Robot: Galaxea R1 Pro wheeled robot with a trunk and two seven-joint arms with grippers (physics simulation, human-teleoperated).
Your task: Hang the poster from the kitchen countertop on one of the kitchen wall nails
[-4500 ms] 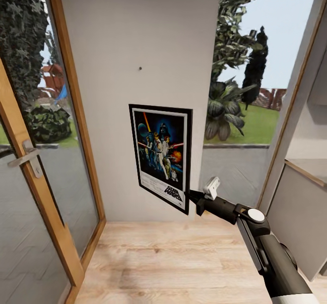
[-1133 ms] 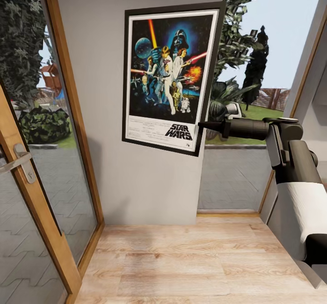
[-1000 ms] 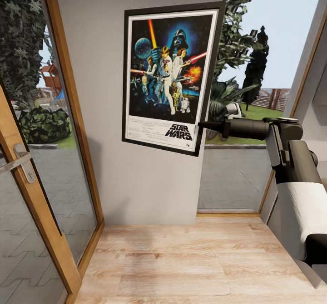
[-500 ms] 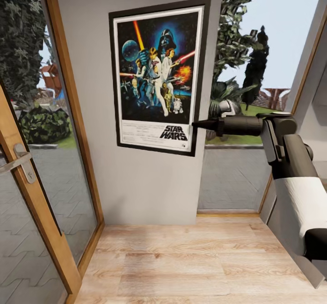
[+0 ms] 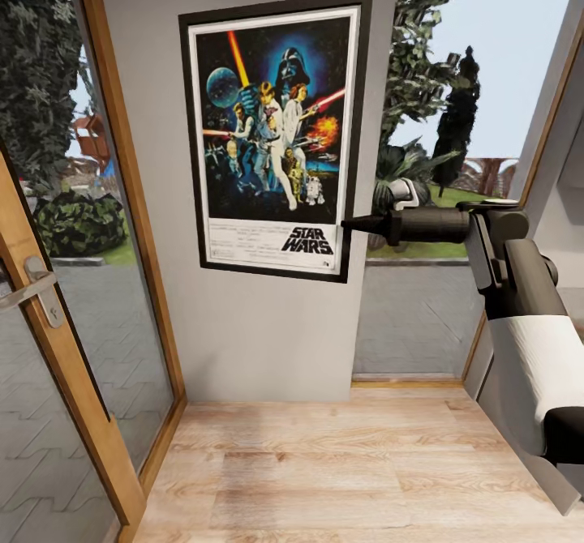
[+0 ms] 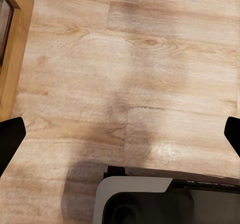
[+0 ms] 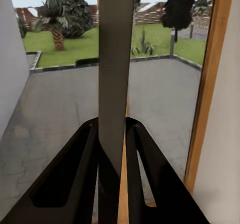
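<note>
The black-framed Star Wars poster [image 5: 272,134] stands upright and nearly flat against the grey wall panel [image 5: 259,332] between the glass door and the window. My right gripper [image 5: 350,224] is shut on the poster's right edge, near its lower corner. In the right wrist view the poster [image 7: 116,63] is edge-on, a grey strip clamped between the two dark fingers [image 7: 77,176]. The wall nail is hidden behind the poster. My left gripper [image 6: 120,134] hangs open over the wooden floor, with nothing in it. The kitchen countertop is out of view.
A wood-framed glass door [image 5: 49,300] with a metal handle stands at the left. A large window [image 5: 438,203] onto the garden lies at the right. Light wooden floor [image 5: 324,470] stretches below, and my own base [image 6: 150,199] is under the left gripper.
The right arm lifted the poster from low by the floor up the wall. In the last second it shifted left and turned flatter against the panel.
</note>
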